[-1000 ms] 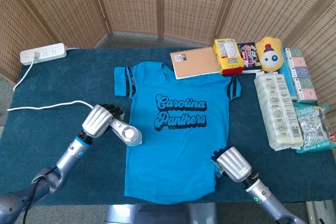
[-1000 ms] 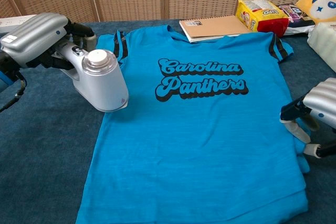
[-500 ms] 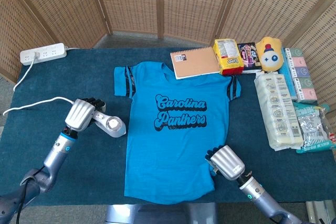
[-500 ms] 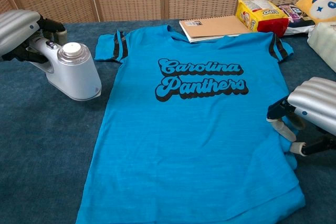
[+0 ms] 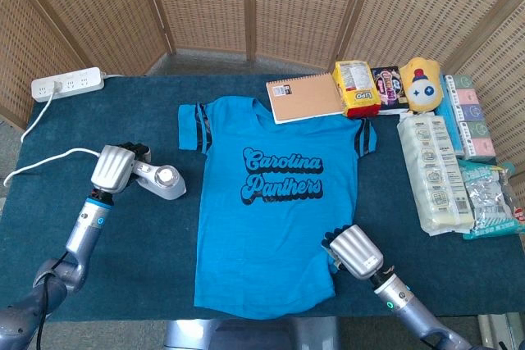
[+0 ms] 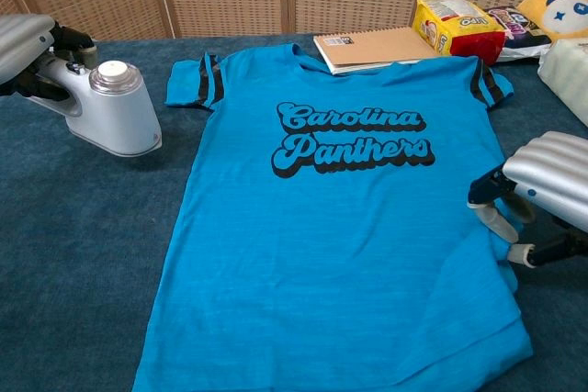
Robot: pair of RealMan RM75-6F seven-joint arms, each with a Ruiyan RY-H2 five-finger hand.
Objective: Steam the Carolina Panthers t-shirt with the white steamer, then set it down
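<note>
The Carolina Panthers t-shirt (image 5: 275,202) lies flat mid-table, collar toward the far edge, hem at the near edge, its long axis running far to near. The white steamer (image 6: 110,112) hovers just above the table (image 5: 115,235) near the left edge, beside the shirt's sleeve, handle pointing left, gripped by the left hand (image 5: 113,167). The right hand (image 6: 542,195) pinches the shirt's near right edge.

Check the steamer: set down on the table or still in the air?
Still in the air. The white steamer hovers just above the blue table, off the t-shirt; the left hand grips its handle.
</note>
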